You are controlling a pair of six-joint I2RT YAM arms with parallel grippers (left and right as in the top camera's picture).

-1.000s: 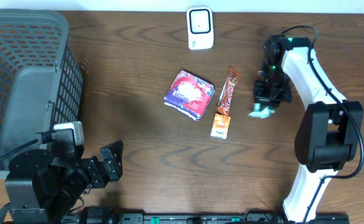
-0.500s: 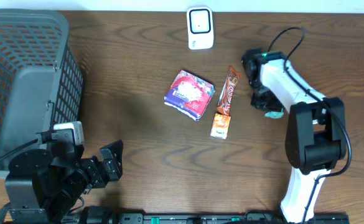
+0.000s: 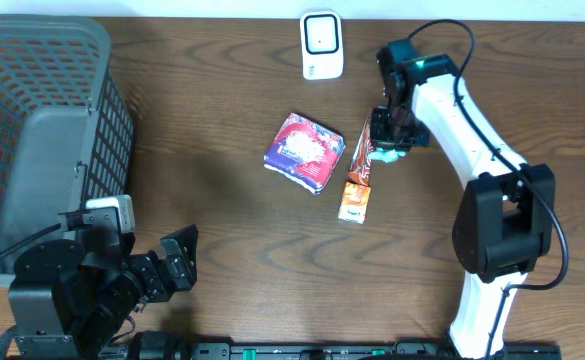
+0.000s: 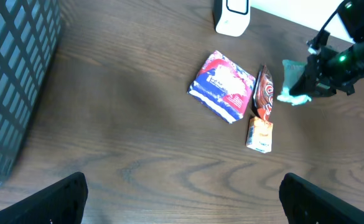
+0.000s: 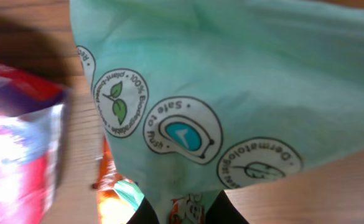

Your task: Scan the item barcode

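My right gripper [image 3: 389, 143] is shut on a mint-green wipes packet [image 3: 392, 156], held just above the table beside the top end of a brown candy bar [image 3: 369, 148]. In the right wrist view the packet [image 5: 219, 93] fills the frame, with its printed round logos showing, and its lower edge is pinched between the dark fingertips [image 5: 145, 215]. The white barcode scanner [image 3: 321, 45] stands at the table's far edge, up and left of that gripper. My left gripper [image 3: 177, 262] stays open near the front left, nothing between its fingers [image 4: 57, 199].
A purple and red pouch [image 3: 305, 150] lies mid-table, with a small orange packet [image 3: 353, 200] just below the candy bar. A grey mesh basket [image 3: 32, 120] takes up the left side. The right arm [image 3: 472, 130] reaches in from the right front.
The right gripper has carried the green packet leftward and a little toward the far edge, from well right of the candy bar to right beside its top. The left arm has not moved.
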